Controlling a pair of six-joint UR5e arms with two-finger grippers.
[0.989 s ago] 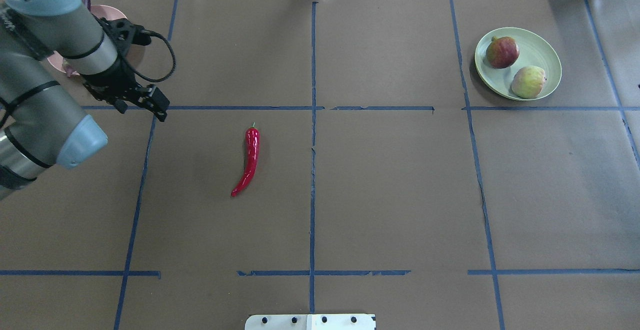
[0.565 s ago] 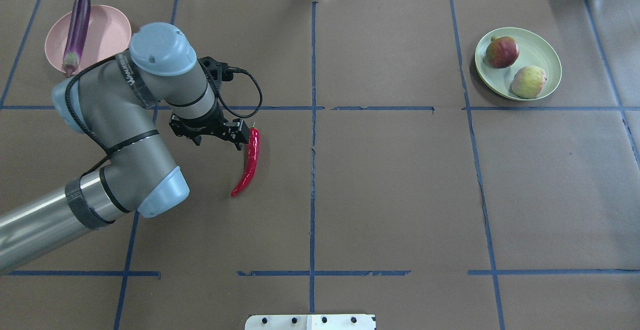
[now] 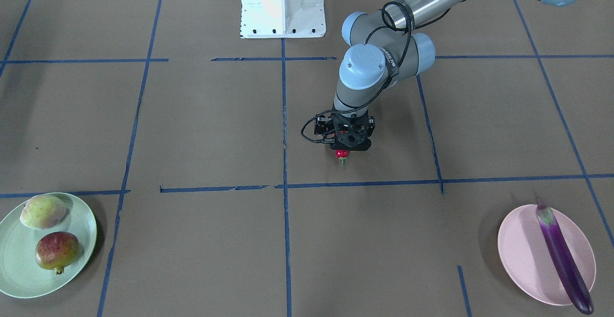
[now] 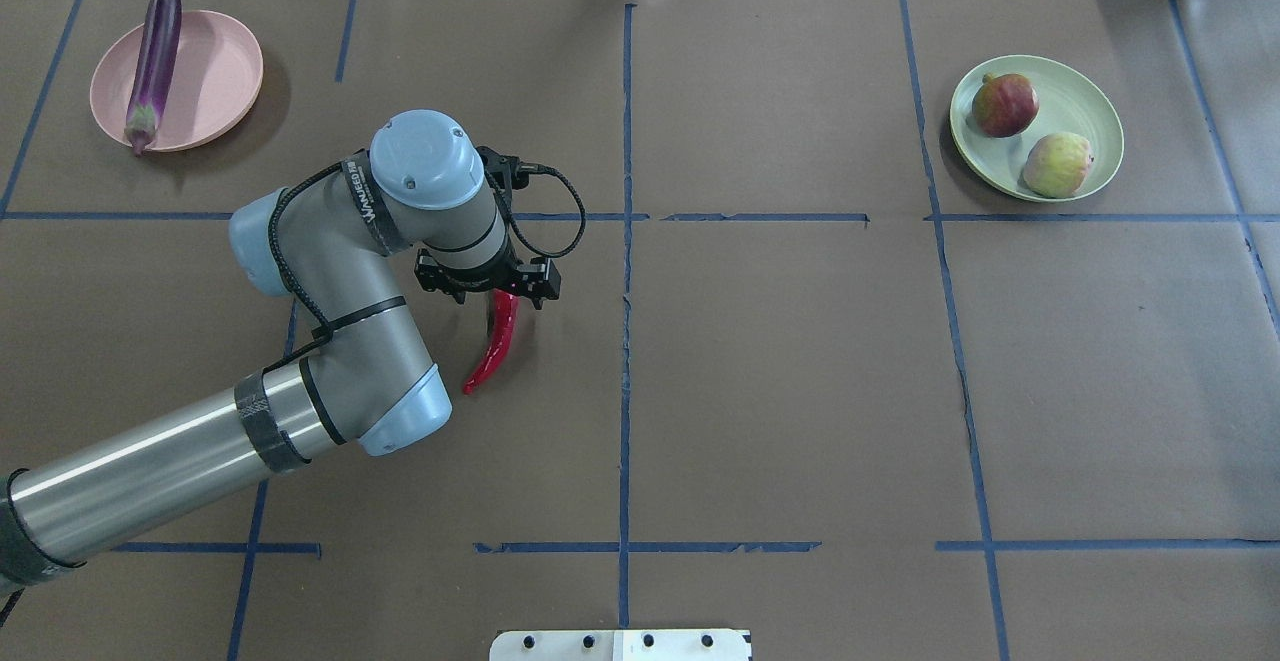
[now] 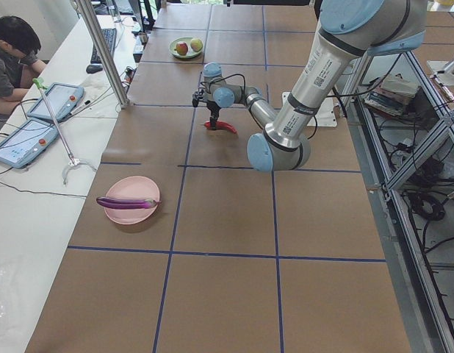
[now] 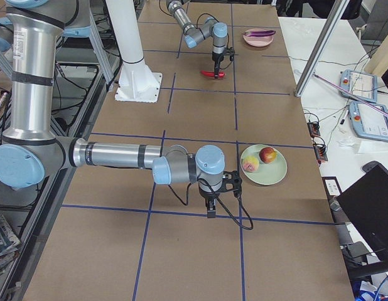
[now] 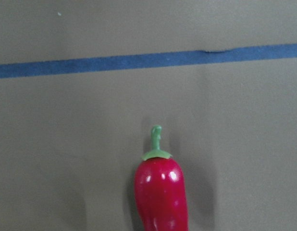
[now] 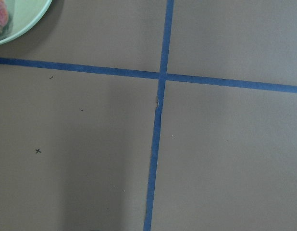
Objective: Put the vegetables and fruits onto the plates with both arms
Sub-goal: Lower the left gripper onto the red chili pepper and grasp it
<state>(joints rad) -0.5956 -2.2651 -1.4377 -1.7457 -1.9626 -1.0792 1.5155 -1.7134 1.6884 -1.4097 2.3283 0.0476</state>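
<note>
the brown paper table (image 4: 800, 391) is stretching out with blue tape lines crossing it. the left arm (image 4: 330, 281) is reaching in from the near left and bending down over the middle left squares. the right arm (image 6: 118, 155) is hanging low over bare paper just near of the green plate (image 4: 1085, 101), which is sitting at the far right. the pink plate (image 4: 215, 71) is sitting at the far left, well apart from it.

the eggplant (image 4: 155, 46) is lying across the pink plate's left side, both ends poking past the rim. the red-blushed fruit (image 4: 1004, 104) and the pale peach-like fruit (image 4: 1056, 164) are resting side by side on the green plate. so the chili pepper (image 4: 497, 351) looks to me like the one thing left, lying on the paper left of the centre line, its tip curling near and left.

the left gripper (image 4: 492, 291) is hovering right over the chili's thick far end; its fingers are spread, one on either side of the chili. the right gripper (image 6: 210, 210) is pointing down at the paper, and i cannot tell whether its fingers are spread or pressed together.

i am guessing the chili is light, fairly stiff and slick with that gloss. the thick shoulder just below the green stem (image 7: 156, 137) seems the place to pinch, across its width; the thin tip would likely be slipping out
</note>
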